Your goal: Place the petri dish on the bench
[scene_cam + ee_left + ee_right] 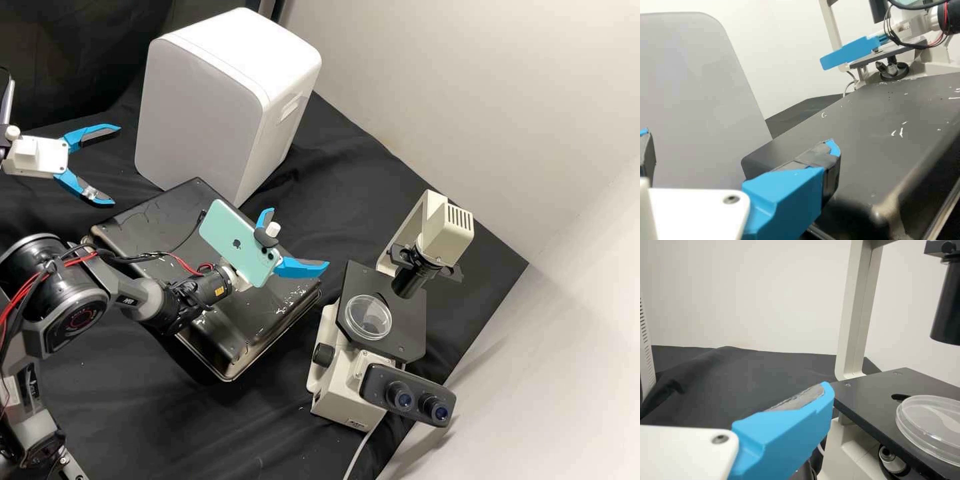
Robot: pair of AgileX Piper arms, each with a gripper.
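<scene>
Currently on record, by item.

Petri dish (369, 317): clear, round, lying flat on the black stage of the microscope (347, 393), right of centre in the high view. No finger touches it. In the right wrist view the dish (932, 427) sits on the stage beside the white pillar.

Right gripper (298, 239): centre of the high view, above the right corner of the tray (153, 223), pointing toward the microscope and just short of the stage. Its fingers are spread wide and hold nothing. One blue finger (790, 422) shows in its own wrist view, its tip near the stage edge. A mint phone (237, 241) is clamped on this wrist.

Left gripper (110, 163): upper left of the high view, beside the white box (220, 93) and just off the left corner of the tray. Its fingers are likewise wide apart and hold nothing. In the left wrist view one finger (800, 190) hangs just over the tray (880, 150), which is flecked with white, with the box (690, 100) alongside.

Bench (133, 413): covered with black cloth, bearing the box at upper centre, the tray at centre and the microscope at lower right. The tray is dark, shallow and scratched.
</scene>
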